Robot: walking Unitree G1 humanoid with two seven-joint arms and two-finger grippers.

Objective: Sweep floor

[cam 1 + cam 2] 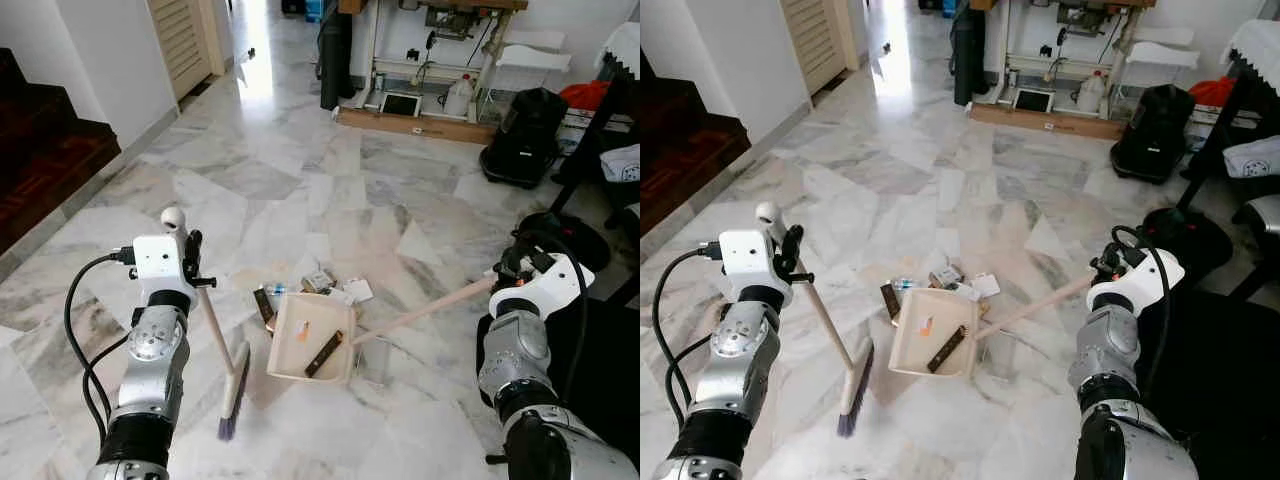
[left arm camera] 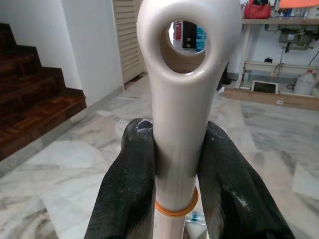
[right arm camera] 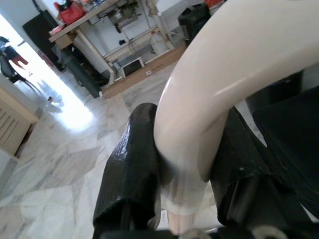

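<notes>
Cream dustpan point(image 1: 308, 338) is sitting by scraps point(image 1: 325, 284), right gripper point(image 3: 182, 164) clenching its handle; left gripper point(image 2: 174, 164) is squeezing the broom point(image 1: 232, 385). Marble floor point(image 1: 300, 170) is lying open beyond.

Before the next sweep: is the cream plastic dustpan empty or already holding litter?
Holding some. The cream plastic dustpan lies flat on the marble floor with a dark brown strip and small orange scrap inside; more litter remains outside.
</notes>
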